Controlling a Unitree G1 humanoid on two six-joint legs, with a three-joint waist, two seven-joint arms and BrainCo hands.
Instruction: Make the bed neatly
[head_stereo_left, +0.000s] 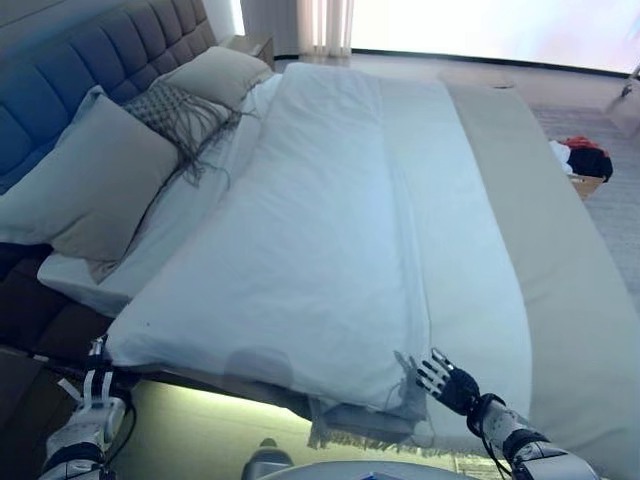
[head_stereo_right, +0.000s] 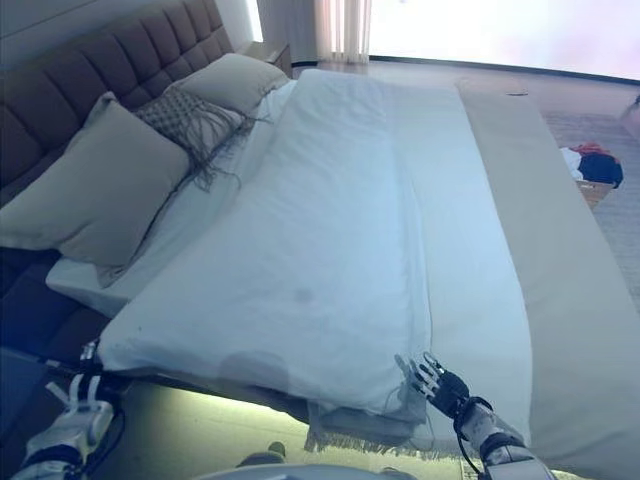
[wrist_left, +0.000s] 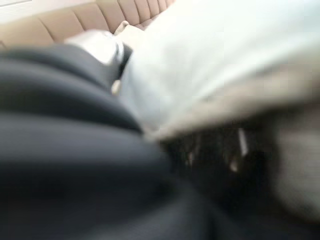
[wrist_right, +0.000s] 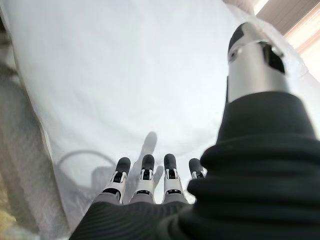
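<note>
White duvet (head_stereo_left: 320, 230) lies spread over the bed (head_stereo_left: 590, 330) — right hand (head_stereo_left: 447, 380), fingers straight, at its near corner; left hand (head_stereo_left: 92, 405) at the bed's near-left corner, fingers unreadable.

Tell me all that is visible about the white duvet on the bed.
The white duvet is soft, puffy cloth, spread wide over most of the bed, leaving the beige sheet bare on one side. Its head end lies beside the grey pillows. Its near edge overhangs a fringed blanket, by the open right hand.
</note>
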